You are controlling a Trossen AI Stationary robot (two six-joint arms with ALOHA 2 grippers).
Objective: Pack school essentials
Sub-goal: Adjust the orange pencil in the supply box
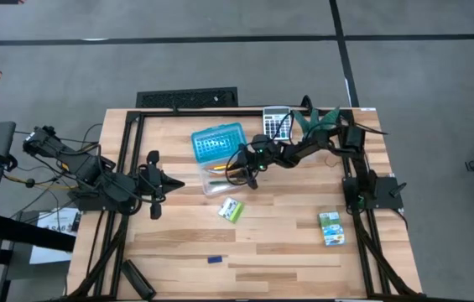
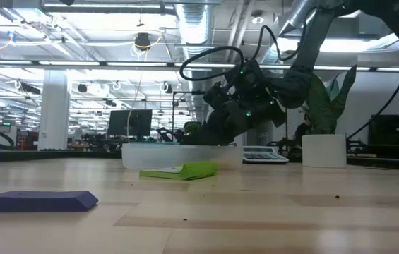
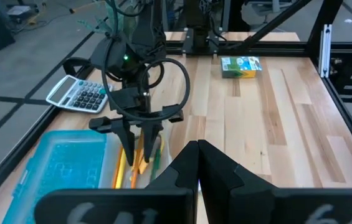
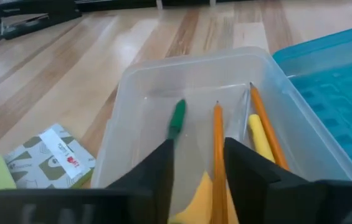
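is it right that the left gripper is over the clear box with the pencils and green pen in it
No, it is the right gripper over the clear box, as the high view shows. The pencils and green pen do lie inside. The left gripper waits beside the box.

My rig, as I see it from here. Two arms, dark throughout, built of jointed segments.

Right arm [image 1: 304, 151]: black links, with a thick black cable looping in a wide arc over the wrist. Small green indicator lights glow on the wrist housing. Right gripper [image 3: 139, 138]: two slim, tapered black fingers below a crossbar.

Left arm [image 1: 106, 180]: black, with loose cables trailing from its rear end. Left gripper [image 1: 174, 184]: two wedge-shaped matte black fingers.
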